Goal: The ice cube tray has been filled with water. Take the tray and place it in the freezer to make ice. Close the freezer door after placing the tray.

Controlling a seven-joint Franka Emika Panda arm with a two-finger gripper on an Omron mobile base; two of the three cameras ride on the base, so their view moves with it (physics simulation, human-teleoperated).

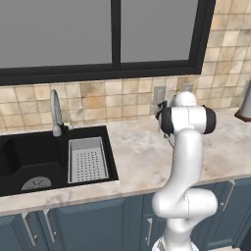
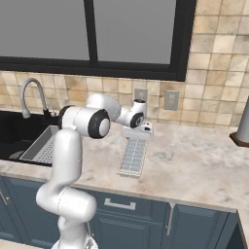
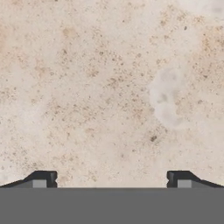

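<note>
Mottled beige counter (image 2: 204,165), pale-gridded flat ice cube tray (image 2: 133,156), tool (image 3: 112,178) spread wide, empty.

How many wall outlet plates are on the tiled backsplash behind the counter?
2. One grey rectangular outlet plate sits just above the robot's hand; the other grey outlet plate is beside it, nearer the dark-based appliance. More may be hidden behind the arm.
</note>
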